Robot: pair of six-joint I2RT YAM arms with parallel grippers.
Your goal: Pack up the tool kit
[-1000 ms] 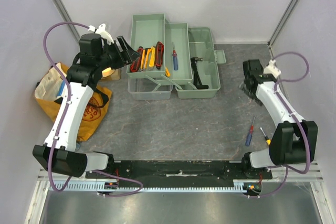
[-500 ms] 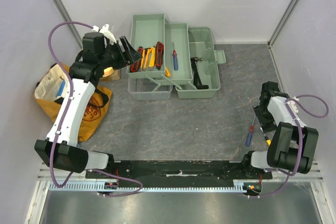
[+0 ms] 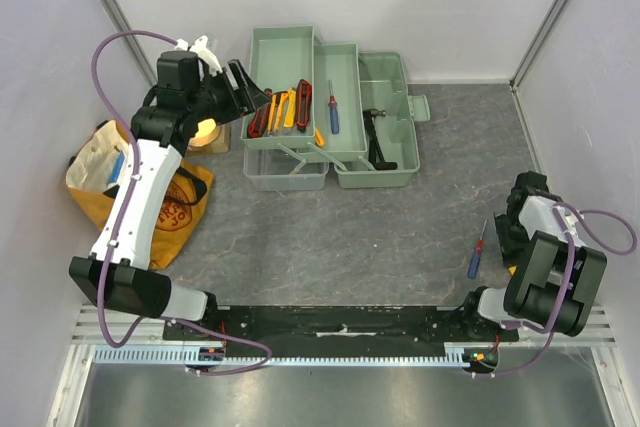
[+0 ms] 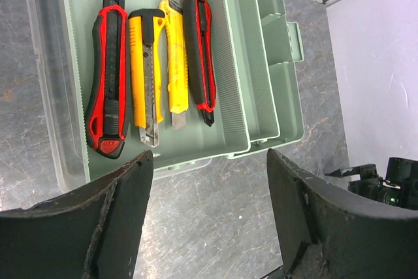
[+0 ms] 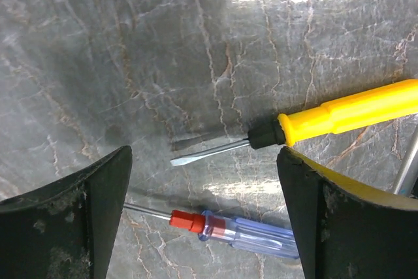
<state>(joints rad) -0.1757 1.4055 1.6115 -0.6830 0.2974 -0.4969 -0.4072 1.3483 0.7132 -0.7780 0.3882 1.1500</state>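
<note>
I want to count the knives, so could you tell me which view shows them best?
The left wrist view: all four knives lie close-up and unblocked, side by side in the toolbox tray. The top view shows them too, but small and distant. The right wrist view misses them.

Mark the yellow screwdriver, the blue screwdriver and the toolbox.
yellow screwdriver [image 5: 353, 114], right wrist view, on its handle.
blue screwdriver [image 5: 258, 234], right wrist view, on its handle.
toolbox [image 3: 283, 55], top view, bare floor of its left tray.
</note>
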